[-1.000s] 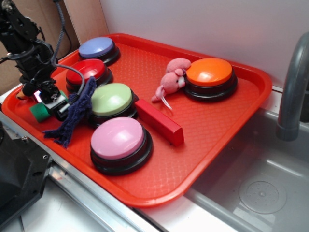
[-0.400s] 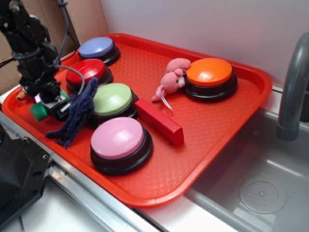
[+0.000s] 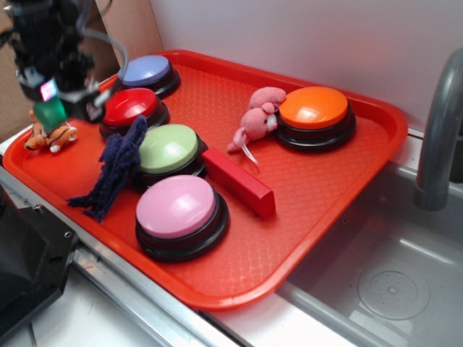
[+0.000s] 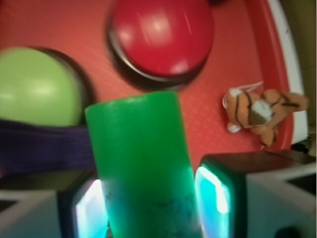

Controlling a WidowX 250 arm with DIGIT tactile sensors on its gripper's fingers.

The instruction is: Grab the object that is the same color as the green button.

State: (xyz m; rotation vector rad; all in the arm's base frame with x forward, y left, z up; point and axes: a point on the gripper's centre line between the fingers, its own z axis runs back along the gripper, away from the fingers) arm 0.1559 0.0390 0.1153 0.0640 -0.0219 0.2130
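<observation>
1. Wrist view shows the claw point(image 4: 148, 198) clamped on the green peg point(image 4: 141, 163), one finger point(image 4: 220, 191) pressed against each side of it
2. Exterior view shows the claw point(image 3: 54, 101) with the green peg point(image 3: 51, 114) lifted clear of the red tray point(image 3: 318, 195), above the tray's left end
3. A small toy tiger point(image 3: 49, 136) lies on the tray just below the peg
4. The green button point(image 3: 168, 150) sits near the tray's middle, with a dark blue cloth point(image 3: 114, 168) draped against its left side
5. A red button point(image 3: 132, 108) stands behind the green one, a pink button point(image 3: 179, 210) in front, and a red block point(image 3: 239, 183) lies just to its right
</observation>
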